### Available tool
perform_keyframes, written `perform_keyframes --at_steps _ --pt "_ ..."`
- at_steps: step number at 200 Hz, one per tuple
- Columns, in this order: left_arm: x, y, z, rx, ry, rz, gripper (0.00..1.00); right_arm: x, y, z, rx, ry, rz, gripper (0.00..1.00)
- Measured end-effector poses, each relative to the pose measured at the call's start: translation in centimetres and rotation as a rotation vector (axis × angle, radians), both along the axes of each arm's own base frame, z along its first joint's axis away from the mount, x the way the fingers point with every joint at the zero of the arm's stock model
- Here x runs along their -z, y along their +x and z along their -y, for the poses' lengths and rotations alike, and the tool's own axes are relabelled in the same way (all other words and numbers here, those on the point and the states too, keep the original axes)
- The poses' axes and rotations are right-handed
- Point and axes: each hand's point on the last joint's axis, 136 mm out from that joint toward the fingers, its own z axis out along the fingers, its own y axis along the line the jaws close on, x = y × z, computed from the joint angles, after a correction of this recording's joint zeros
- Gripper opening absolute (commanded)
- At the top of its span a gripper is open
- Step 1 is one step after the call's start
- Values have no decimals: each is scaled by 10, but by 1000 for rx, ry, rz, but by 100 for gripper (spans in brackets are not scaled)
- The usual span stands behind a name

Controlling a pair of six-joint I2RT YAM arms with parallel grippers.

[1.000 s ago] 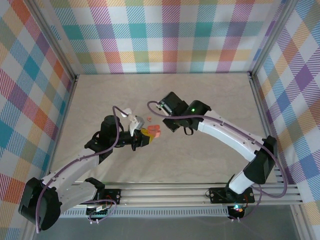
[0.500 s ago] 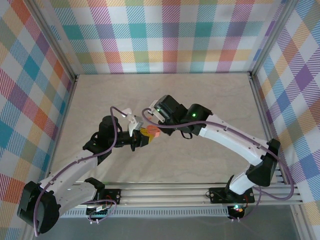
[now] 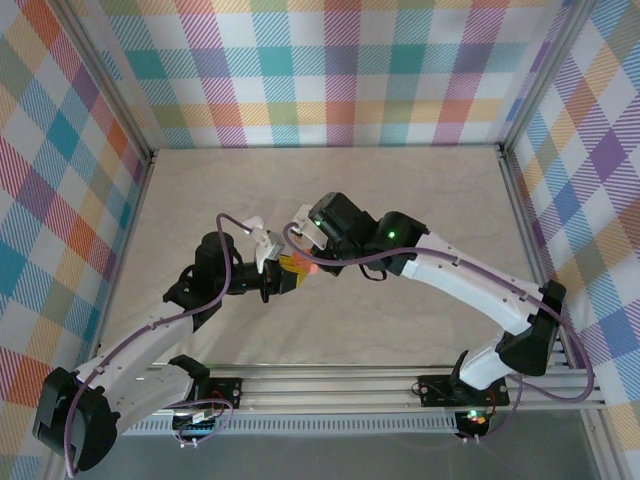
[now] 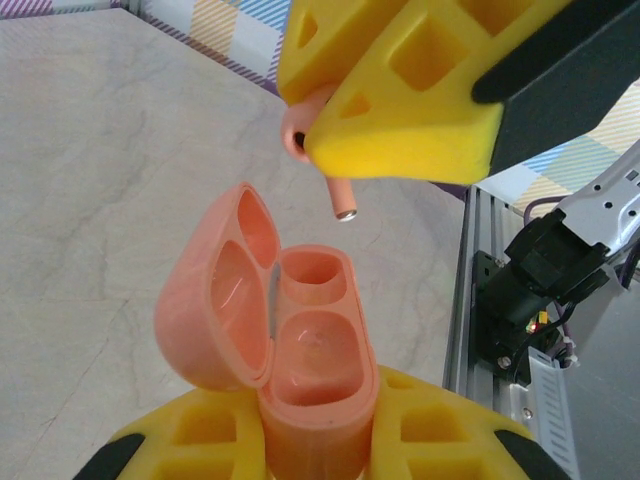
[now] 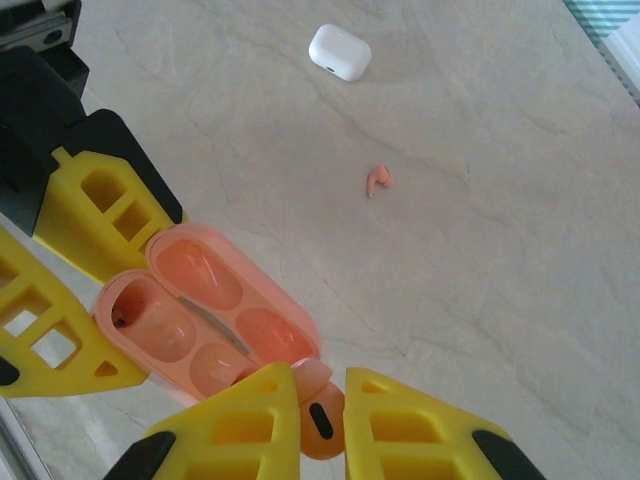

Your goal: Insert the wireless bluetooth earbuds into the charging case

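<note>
Earbud (image 5: pixel 320 422) in right hand (image 5: pixel 322 386) (pinched); over case (image 5: pixel 200 305)

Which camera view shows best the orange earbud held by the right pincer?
The left wrist view: the earbud hangs stem down from the right pincer, above the open orange case. The right wrist view shows its body between the fingers. In the top view it is too small to tell.
</note>
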Motion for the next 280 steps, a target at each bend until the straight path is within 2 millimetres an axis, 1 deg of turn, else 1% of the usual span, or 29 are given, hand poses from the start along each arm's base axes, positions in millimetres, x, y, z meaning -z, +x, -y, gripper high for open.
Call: perform_keyframes --at_steps 39,68,99,129,178,223,240,254,268,280 --pt "-5 0 0 3 -14 12 0 9 -1 -4 -30 -11 12 15" --pt "-4 -2 1 5 -13 -2 0 16 1 -9 -50 -9 27 15" --pt "-4 -2 1 2 -17 -12 0 14 -1 -10 -74 2 49 15" --pt "-6 -4 1 6 -18 -11 0 14 -4 -10 -105 11 61 19" --pt "-6 -7 1 15 -19 -15 0 15 -10 -10 -143 15 57 20" --pt "-2 -11 1 27 -10 -41 0 21 -17 -9 -172 2 23 20" --pt "-1 -12 1 28 -9 -45 0 25 -23 -12 -198 -8 -10 20" --pt "1 -12 0 25 -4 -54 0 27 -23 -13 -201 -21 -27 20" --pt "3 -13 0 25 2 -63 0 30 -23 -14 -205 -36 -43 22" --pt "4 -13 0 25 5 -70 0 32 -24 -14 -207 -47 -55 26"
